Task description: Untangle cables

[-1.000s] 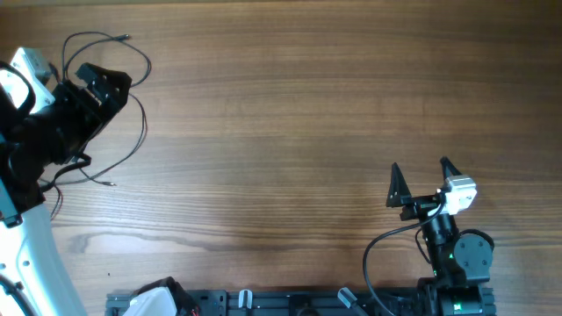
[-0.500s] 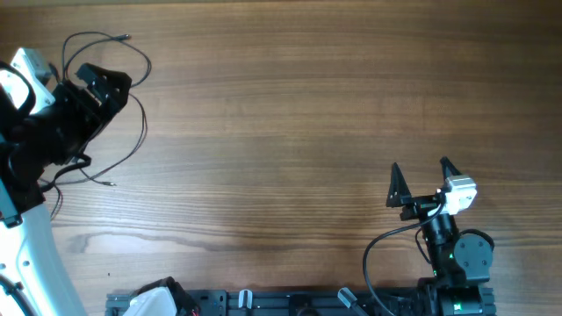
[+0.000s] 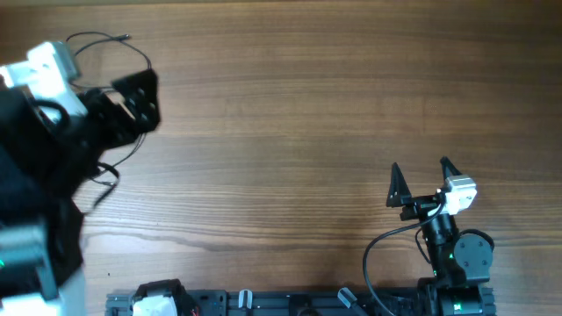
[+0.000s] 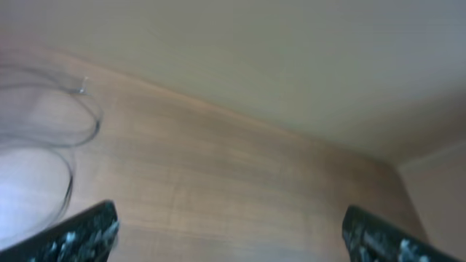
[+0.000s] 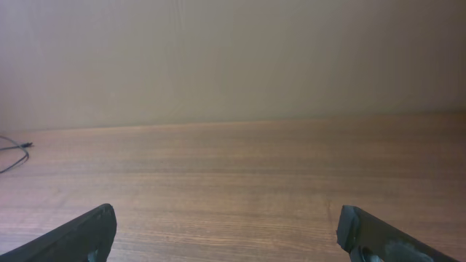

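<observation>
Cables (image 3: 123, 38) lay in loose thin black loops at the far left of the wooden table (image 3: 290, 105). One plug end pointed toward the middle of the table. The left gripper (image 3: 136, 96) hung over them, smeared by motion blur in the overhead view. Its wrist camera showed its fingers spread wide with only bare wood between them, so it held nothing. The right gripper (image 3: 420, 180) sat well apart near the right front edge, also wide open and empty.

In the left wrist view the cables (image 4: 97, 124) curved along the left side of the frame. They lay ahead of the left gripper (image 4: 227, 225) and outside its gap, and no strand ran between the fingers. From overhead one loop arced beyond the gripper. A lower strand disappeared under the arm, and I could not tell where it ran from there. The right wrist camera caught only a plug tip of the cables (image 5: 22, 145) at its far left edge, a long way from the right gripper (image 5: 226, 229).

The step looked to me like the left arm rising away from the cables, empty. To grasp a cable well, the left arm would probably need to shift toward the loops and come down low. It should close on a single strand near the free plug end, not on a crossing. A slow pull outward across open wood should then keep the thin cord from slipping or dragging the other loops along.
</observation>
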{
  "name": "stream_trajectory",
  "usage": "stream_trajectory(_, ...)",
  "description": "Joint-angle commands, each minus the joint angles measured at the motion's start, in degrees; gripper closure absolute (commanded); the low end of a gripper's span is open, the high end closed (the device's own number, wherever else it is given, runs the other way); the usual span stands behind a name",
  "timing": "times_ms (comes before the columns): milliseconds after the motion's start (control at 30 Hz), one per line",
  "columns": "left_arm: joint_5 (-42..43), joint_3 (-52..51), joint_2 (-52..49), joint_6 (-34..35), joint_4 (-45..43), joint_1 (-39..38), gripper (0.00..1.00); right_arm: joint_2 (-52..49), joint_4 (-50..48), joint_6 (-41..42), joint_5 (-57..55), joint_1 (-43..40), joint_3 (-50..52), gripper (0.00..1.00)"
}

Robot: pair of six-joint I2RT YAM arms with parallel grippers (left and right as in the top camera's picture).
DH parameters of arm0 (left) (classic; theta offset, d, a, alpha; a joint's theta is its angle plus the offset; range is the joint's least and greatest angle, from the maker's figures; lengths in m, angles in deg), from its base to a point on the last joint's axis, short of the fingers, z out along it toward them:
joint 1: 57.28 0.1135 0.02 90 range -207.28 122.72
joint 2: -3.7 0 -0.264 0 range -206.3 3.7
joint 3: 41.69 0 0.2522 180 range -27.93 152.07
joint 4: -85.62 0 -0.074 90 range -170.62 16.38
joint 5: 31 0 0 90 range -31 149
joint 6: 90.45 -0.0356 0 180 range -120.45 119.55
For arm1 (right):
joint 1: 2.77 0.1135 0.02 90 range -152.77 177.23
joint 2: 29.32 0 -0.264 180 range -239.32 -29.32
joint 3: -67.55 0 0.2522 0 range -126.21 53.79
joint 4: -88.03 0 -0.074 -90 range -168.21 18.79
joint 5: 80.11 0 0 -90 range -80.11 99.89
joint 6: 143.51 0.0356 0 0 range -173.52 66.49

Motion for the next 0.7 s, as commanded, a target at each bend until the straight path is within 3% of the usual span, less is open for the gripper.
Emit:
stream_trajectory(0, -3.06, -14.12, 9.29, -3.32, -9.99, -3.30, 0.00, 0.72, -0.22, 0.24, -0.96, -0.24, 0.07, 0.00)
stream_trajectory(367, -3.10, -60.98, 37.53, -4.11, -46.03, -5.77, 0.00, 0.72, -0.22, 0.24, -0.96, -0.24, 0.07, 0.00)
stream_trajectory(667, -4.94, -75.38, 48.87, -19.28, -50.38, -8.44, 0.00, 0.72, -0.22, 0.22, -0.96, -0.24, 0.07, 0.00)
